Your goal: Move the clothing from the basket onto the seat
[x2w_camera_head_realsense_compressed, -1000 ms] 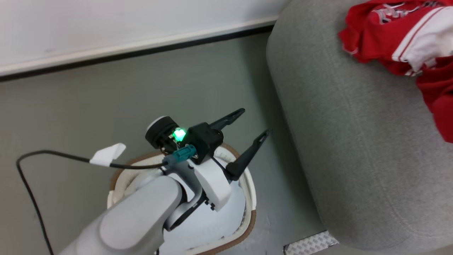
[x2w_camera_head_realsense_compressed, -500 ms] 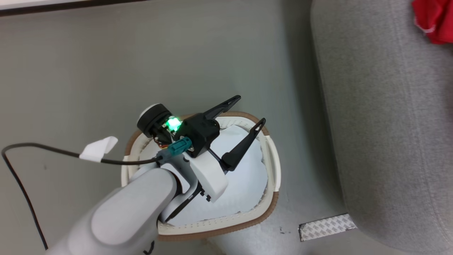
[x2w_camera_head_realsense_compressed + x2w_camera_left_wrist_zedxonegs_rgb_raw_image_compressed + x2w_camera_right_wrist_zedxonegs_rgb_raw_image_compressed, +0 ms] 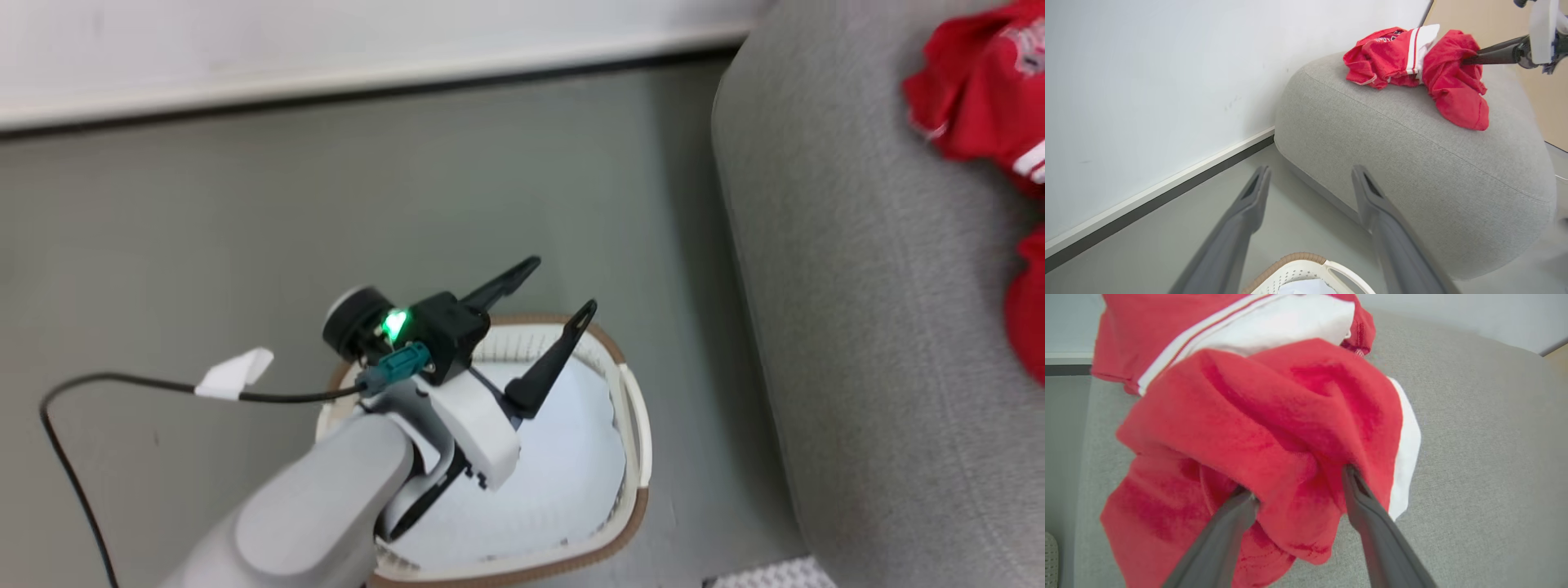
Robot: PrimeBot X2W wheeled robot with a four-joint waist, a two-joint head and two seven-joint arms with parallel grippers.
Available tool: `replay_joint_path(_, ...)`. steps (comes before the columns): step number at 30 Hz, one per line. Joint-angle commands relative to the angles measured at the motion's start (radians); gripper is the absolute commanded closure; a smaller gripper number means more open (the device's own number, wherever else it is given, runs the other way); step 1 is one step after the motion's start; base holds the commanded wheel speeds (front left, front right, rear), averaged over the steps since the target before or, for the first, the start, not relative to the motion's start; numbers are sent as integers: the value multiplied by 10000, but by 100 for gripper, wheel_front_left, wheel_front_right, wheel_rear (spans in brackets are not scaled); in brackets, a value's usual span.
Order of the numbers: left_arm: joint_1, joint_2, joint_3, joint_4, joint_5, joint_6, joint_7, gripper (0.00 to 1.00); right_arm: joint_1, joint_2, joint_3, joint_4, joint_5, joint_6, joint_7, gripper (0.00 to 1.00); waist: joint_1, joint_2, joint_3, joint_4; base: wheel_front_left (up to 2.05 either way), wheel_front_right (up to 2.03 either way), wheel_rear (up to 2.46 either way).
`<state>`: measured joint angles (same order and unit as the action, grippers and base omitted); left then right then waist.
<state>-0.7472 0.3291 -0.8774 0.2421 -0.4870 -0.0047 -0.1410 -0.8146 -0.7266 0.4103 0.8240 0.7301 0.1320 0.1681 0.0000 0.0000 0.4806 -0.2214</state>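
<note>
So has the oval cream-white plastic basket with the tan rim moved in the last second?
No. The cream-white basket keeps the same gap to the light-grey woven-fabric sofa; only the camera shifted.

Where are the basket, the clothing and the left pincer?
basket (image 3: 634, 425): head view, on the white right side of its rim.
clothing (image 3: 1453, 90): left wrist view, on the red fold at the pile's right.
left pincer (image 3: 562, 285): head view, midway between its two open fingertips.

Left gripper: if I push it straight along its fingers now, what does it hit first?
Probably the sofa's rounded end, low down. The left gripper, open above the basket rim, aims at it across a strip of floor. Depth is unclear.
</note>
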Motion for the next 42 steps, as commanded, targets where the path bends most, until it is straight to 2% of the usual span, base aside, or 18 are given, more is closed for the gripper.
replay_joint_path(1, 230, -22, 28, 116, -130, 17, -131, 0, 193, -170, 123, -113, 78, -26, 67, 0, 0, 0, -822, -49, 0, 0, 0)
replay_joint_path(6, 825, -190, 162, 593, -555, 130, -555, 0, 456, -752, 733, -758, 299, -26, 560, 0, 0, 0, -2164, 0, 0, 0, 0)
replay_joint_path(10, 1312, -169, 393, 732, -817, 301, -820, 0, 652, -1109, 859, -1522, 335, -26, 320, 0, 0, 0, -3076, 164, 0, 0, 0)
replay_joint_path(13, 1704, -91, 589, 814, -1029, 471, -953, 0, 841, -1177, 865, -2007, 139, -26, 212, 0, 0, 0, -3756, 373, 0, 0, 0)
replay_joint_path(19, 2467, 215, 1130, 701, -1355, 925, -1102, 0, 1400, -672, 602, -3210, -115, -26, -323, 0, 0, 0, -4867, 820, 0, 0, 0)
replay_joint_path(23, 2958, 570, 1676, 426, -1553, 1320, -1159, 0, 1903, -35, 21, -4029, -111, -26, -1099, 0, 0, 0, -5154, 1125, 0, 0, 0)
replay_joint_path(32, 4249, 1085, 3294, -336, -1955, 2191, -1232, 0, 3776, 2285, -1471, -5004, -592, -27, -2634, 0, 0, 0, -5450, 1734, 0, 0, 0)
replay_joint_path(37, 5278, 849, 4364, -805, -1772, 2404, -1237, 0, 4999, 3306, -2018, -5068, -1009, -27, -3488, 0, 0, 0, -5531, 1995, 0, 0, 0)
replay_joint_path(42, 6234, 316, 5319, -1023, -1411, 2260, -1233, 0, 6126, 4062, -2302, -5048, -1541, -27, -4179, 0, 0, 0, -5598, 2171, 0, 0, 0)
